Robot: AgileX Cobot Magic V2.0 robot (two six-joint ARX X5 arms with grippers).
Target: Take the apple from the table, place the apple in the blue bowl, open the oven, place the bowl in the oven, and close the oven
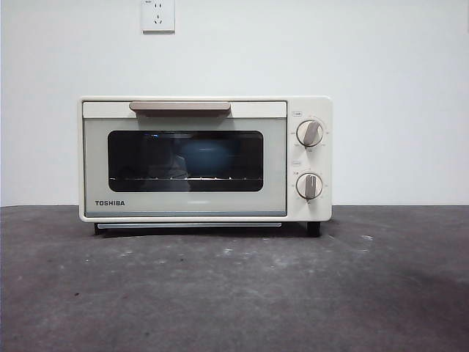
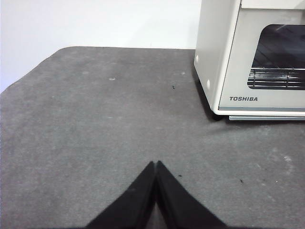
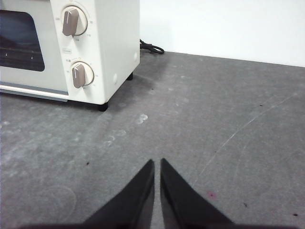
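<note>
Oven (image 1: 205,160) stands closed on the table (image 1: 234,293), and through its dark window I see the blue bowl (image 1: 207,160) on the rack; the apple I cannot make out. Left gripper (image 2: 156,164) and right gripper (image 3: 157,162) hang over bare table, jaws together, holding nothing. A wall socket (image 1: 157,15) and a black cable (image 3: 151,46) are behind
</note>
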